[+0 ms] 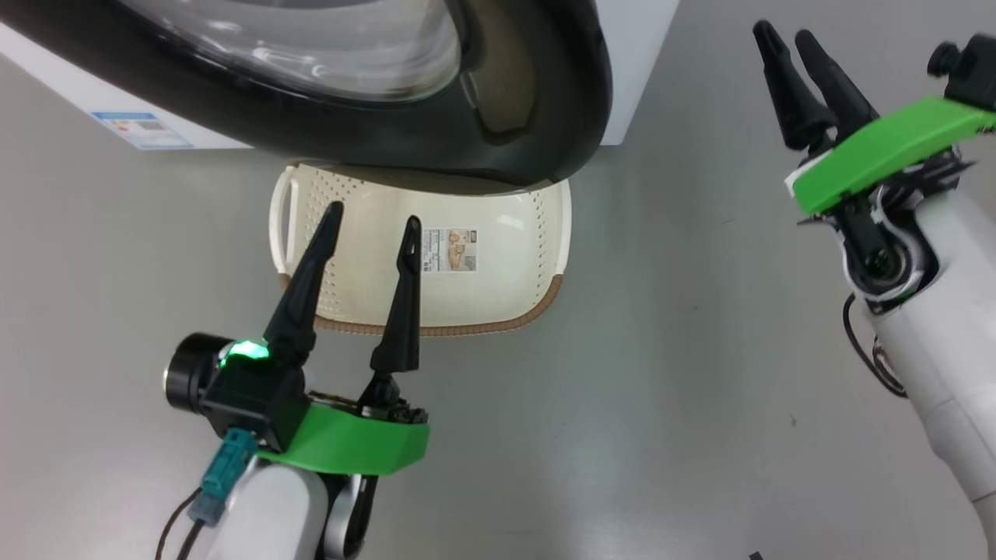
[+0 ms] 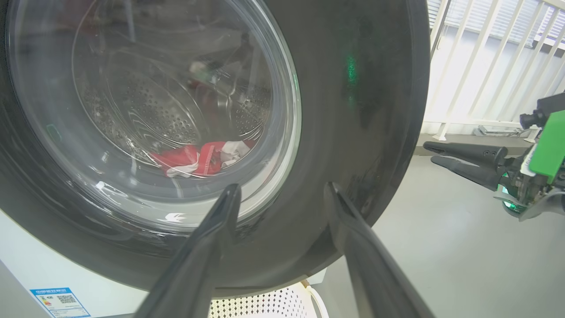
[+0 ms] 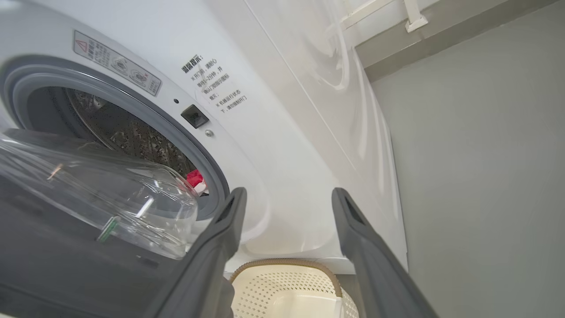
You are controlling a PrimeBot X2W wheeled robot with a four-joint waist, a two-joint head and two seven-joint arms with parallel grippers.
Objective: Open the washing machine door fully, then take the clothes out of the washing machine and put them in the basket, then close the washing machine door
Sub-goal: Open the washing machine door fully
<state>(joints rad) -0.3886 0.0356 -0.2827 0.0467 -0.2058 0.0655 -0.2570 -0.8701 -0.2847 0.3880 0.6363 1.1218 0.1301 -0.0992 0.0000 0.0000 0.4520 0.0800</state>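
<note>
Right pincer gapes near door (part-open); clothes inside washing machine.

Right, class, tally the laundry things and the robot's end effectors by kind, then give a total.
Washing machine: 1
Washing machine door: 1
Basket: 1
Heap of red clothes: 1
End effectors: 2 (left end effector, right end effector)
Total: 6

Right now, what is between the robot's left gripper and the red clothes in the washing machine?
The partly open door. In the left wrist view the left gripper points at it, and the clothes show through its glass.
</note>
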